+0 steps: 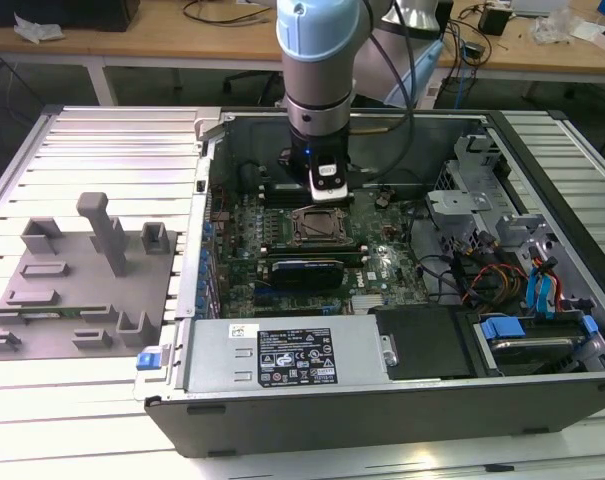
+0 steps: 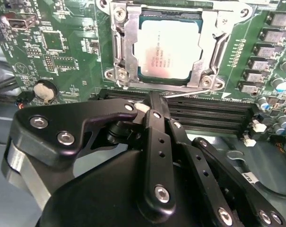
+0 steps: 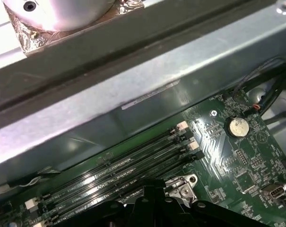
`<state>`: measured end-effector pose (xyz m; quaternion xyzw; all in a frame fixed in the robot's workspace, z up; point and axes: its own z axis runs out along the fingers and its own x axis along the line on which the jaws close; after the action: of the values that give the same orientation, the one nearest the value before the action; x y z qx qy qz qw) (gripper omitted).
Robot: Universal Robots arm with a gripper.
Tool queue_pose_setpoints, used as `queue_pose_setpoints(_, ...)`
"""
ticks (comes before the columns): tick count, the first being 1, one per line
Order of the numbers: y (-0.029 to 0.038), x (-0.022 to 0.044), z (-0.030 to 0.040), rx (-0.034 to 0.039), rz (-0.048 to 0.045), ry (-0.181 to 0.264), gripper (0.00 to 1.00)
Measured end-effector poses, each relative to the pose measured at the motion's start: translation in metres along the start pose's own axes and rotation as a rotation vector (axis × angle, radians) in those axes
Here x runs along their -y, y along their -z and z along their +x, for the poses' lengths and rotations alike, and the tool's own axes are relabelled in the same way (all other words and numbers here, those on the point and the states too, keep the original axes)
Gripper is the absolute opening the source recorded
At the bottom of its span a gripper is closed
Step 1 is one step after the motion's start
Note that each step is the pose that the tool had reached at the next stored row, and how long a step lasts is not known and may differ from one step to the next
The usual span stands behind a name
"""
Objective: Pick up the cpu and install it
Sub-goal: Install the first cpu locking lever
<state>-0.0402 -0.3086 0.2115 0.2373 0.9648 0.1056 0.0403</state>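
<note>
Gripper [image 2: 154, 100]: your arm stands upright, wrist aimed straight down above the memory slots [image 2: 204, 113]; closed, holding nothing. Cpu [image 2: 167, 49]: seated in socket [image 2: 124, 47], just beside.

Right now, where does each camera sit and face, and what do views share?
Exterior view: off the arm, looking down into the open case; arm and gripper show above the socket.
Second wrist view: on the arm, looking past the gripper at the cpu in the socket.
First wrist view: on the arm, facing memory slots and case wall; gripper edge shows.
Both wrist views share the coin battery.
</note>
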Motion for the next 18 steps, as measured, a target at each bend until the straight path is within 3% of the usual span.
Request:
queue_pose_setpoints(8, -0.0014, -0.0046, 0.0075, 0.0060, 0.0005, -0.025, 0.11)
queue_pose_setpoints(18, -0.0040, -0.0050, 0.0080, 0.0117, 0.0052, -0.033, 0.11)
